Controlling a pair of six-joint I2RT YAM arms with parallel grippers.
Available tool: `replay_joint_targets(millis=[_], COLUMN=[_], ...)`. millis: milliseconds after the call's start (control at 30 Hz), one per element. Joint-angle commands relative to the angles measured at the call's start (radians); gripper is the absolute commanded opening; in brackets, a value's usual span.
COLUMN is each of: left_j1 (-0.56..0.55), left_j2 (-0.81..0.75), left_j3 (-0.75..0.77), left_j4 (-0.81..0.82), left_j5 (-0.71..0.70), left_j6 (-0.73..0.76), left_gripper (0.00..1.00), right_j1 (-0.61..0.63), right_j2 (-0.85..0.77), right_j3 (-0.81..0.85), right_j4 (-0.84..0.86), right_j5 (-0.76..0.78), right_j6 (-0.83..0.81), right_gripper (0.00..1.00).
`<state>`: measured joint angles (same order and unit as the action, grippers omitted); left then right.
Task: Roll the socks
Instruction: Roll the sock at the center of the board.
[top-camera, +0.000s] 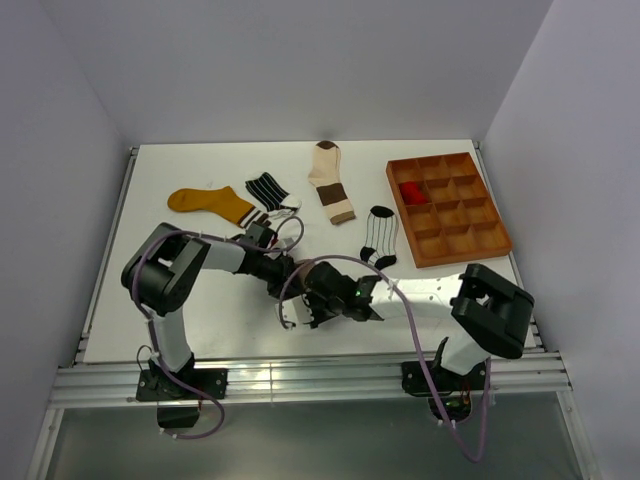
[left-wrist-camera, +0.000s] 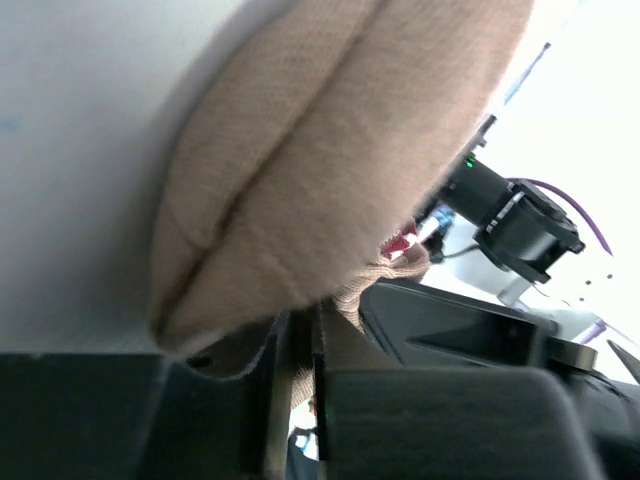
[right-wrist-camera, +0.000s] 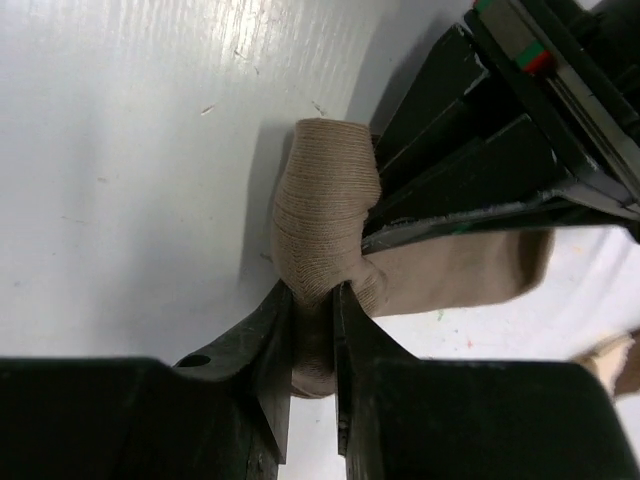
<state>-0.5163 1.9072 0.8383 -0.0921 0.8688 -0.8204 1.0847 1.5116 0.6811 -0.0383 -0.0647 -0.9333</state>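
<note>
The taupe sock (right-wrist-camera: 325, 215) is a partly rolled bundle on the white table, and both grippers grip it. My right gripper (right-wrist-camera: 313, 340) is shut on the rolled end. My left gripper (left-wrist-camera: 300, 350) is shut on the flatter part (left-wrist-camera: 330, 150), and its fingers (right-wrist-camera: 480, 170) show in the right wrist view. In the top view the two grippers (top-camera: 290, 278) (top-camera: 305, 300) meet at the near middle and hide this sock. The mustard sock (top-camera: 210, 203), black-white striped sock (top-camera: 267, 190), cream-and-brown sock (top-camera: 330, 180) and white pinstriped sock (top-camera: 380, 235) lie flat further back. The red sock (top-camera: 411, 191) sits in a tray compartment.
The brown compartmented tray (top-camera: 447, 207) stands at the back right of the table (top-camera: 200, 320). Both arms cross the near middle with their cables looping above them. Grey walls close in the table on three sides.
</note>
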Motion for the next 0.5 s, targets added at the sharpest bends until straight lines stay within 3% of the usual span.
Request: replay_joint_targets(millis=[0, 133, 467], left_j1=[-0.008, 0.012, 0.024], left_j2=[-0.037, -0.121, -0.28], left_j3=[-0.053, -0.057, -0.134], left_j4=[-0.092, -0.032, 0.113], left_j5=[-0.255, -0.33, -0.503], left_j6=[0.098, 0.076, 0.04], left_gripper=[0.2, 0.38, 0.45], right_j1=[-0.061, -0.103, -0.163], right_j2=[0.044, 0.082, 0.197], right_j3=[0.116, 0.202, 0.326], right_j4=[-0.269, -0.455, -0.721], right_j5=[-0.113, -0.214, -0.368], right_j6=[0.036, 0.042, 0.022], right_gripper=[0.11, 0.09, 0.08])
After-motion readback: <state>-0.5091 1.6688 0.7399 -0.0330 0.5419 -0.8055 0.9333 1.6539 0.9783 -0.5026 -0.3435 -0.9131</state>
